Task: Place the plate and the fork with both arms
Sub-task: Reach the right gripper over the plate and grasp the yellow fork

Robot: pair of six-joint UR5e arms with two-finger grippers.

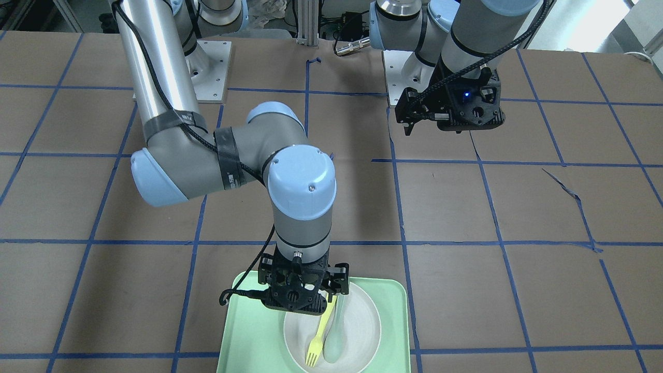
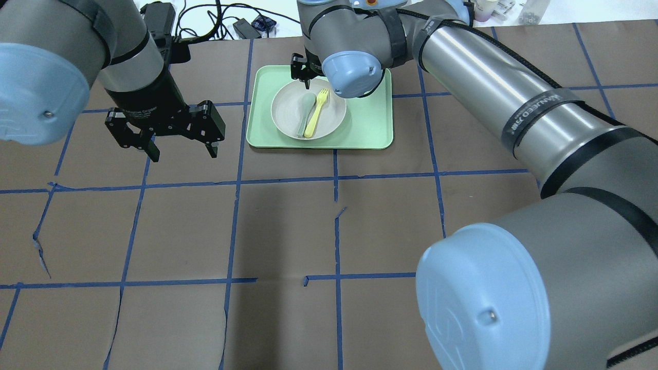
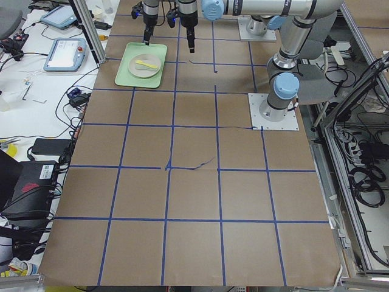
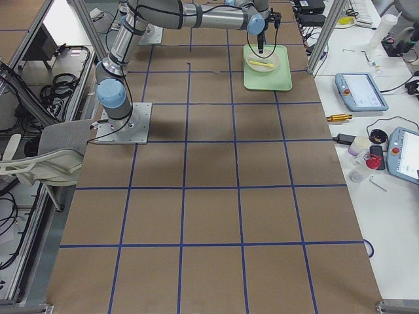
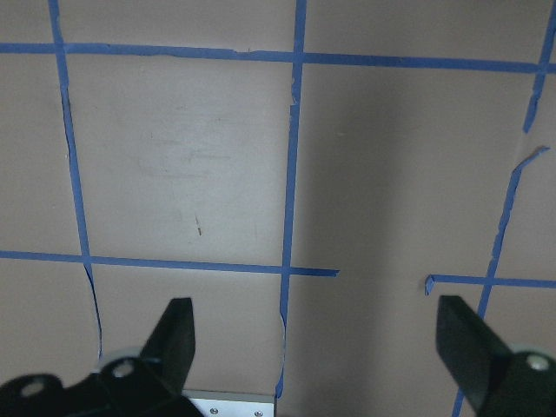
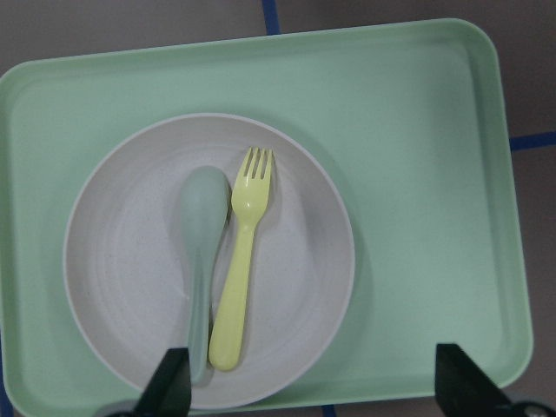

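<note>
The white plate [image 2: 329, 118] sits on the mint-green tray [image 2: 367, 123] at the far middle of the table. The yellow fork [image 2: 314, 113] lies in the plate, beside a pale grey-green spoon [image 2: 305, 110]. My right gripper [image 1: 305, 298] hangs well above the plate, open and empty. In the right wrist view its fingers [image 6: 174, 387] spread wide below the plate [image 6: 130, 287], fork [image 6: 239, 287] and spoon [image 6: 201, 252]. My left gripper [image 2: 183, 152] is open and empty, above bare table to the left of the tray.
The table is covered in brown paper with a blue tape grid [image 2: 336, 180]. The tape is broken in places [image 2: 38, 246]. The left wrist view shows paper and tape below the left gripper [image 5: 317, 347]. Cables and devices lie past the far edge [image 2: 241, 25].
</note>
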